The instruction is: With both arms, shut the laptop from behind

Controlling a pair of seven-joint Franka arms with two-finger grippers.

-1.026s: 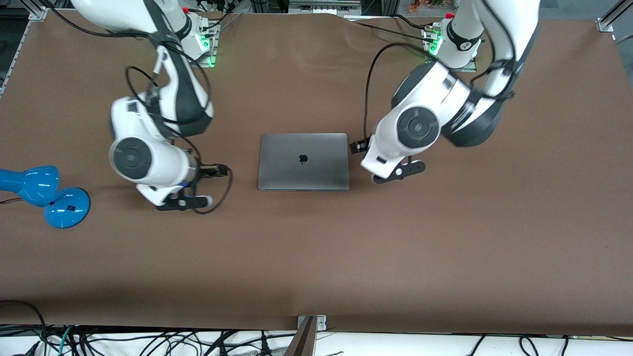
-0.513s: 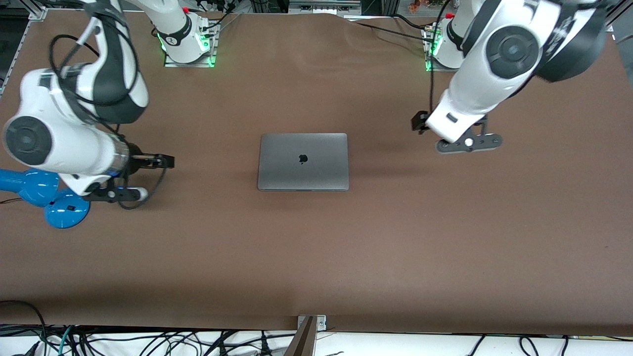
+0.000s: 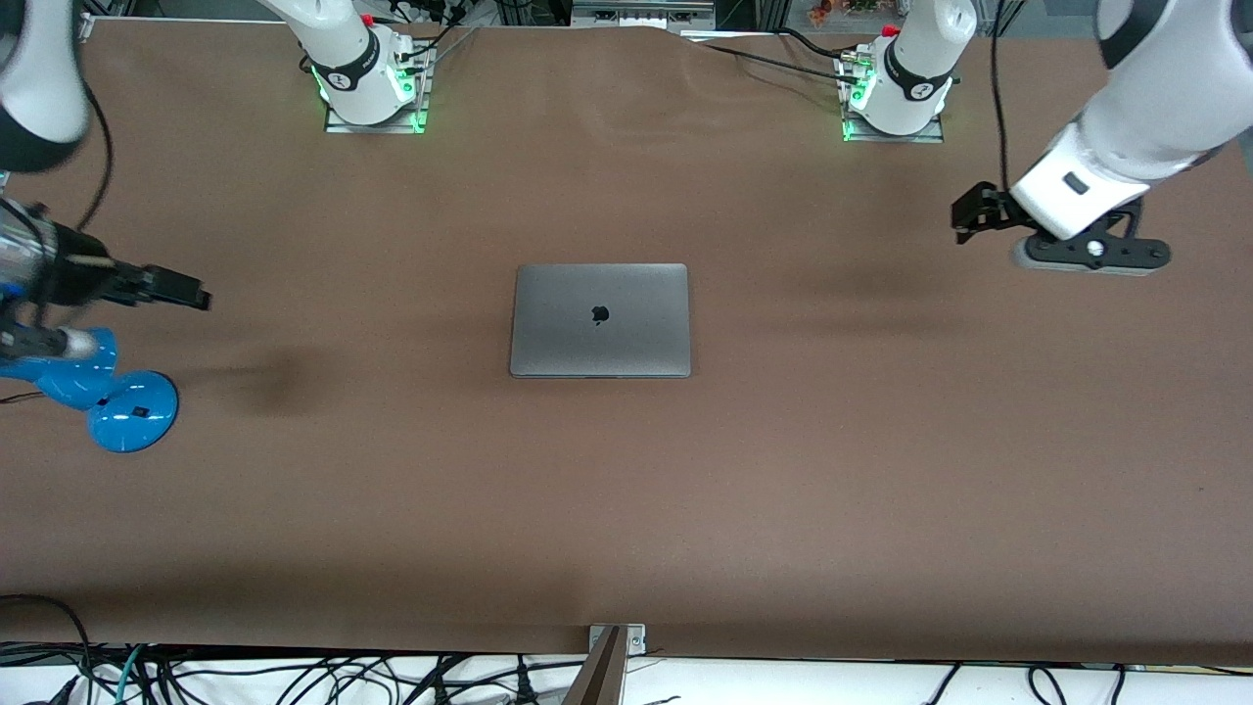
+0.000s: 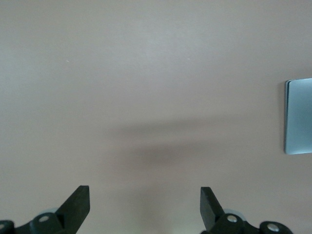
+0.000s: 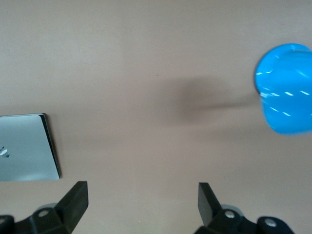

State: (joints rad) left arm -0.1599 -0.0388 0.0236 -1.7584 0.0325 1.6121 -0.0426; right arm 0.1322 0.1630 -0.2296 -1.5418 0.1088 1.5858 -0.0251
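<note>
Front view: the laptop [image 3: 600, 320] lies shut and flat at the centre of the table [image 3: 685, 509], lid up with the dark logo showing. The left gripper [image 3: 974, 217] hangs over bare table toward the left arm's end, at about 2 o'clock from the laptop and well apart from it. The right gripper [image 3: 162, 290] hangs over the table toward the right arm's end, at about 9 o'clock from the laptop, just above the blue desk lamp [image 3: 93, 382]. Neither touches the laptop, so the closing looks done.

Left wrist view: the two fingers [image 4: 78, 204] stand spread wide with nothing between them, over bare table. One end of the laptop [image 4: 299, 116] shows at the 3 o'clock edge of this picture.

Right wrist view: the fingers [image 5: 75, 199] are likewise spread and empty. The laptop [image 5: 27, 147] shows at 9 o'clock with its thin dark edge line visible, and the lamp [image 5: 287, 87] at 2 o'clock.

Handling, as a judgement: the metal shell is probably stiff, smooth and slippery, fairly heavy for its thinness, and the screen inside fragile. The lid gives little to pinch; flat, even pushes on it from both arms near its outer corners would suit better than a grip, with light force to avoid sliding the laptop or stressing the hinge.
</note>
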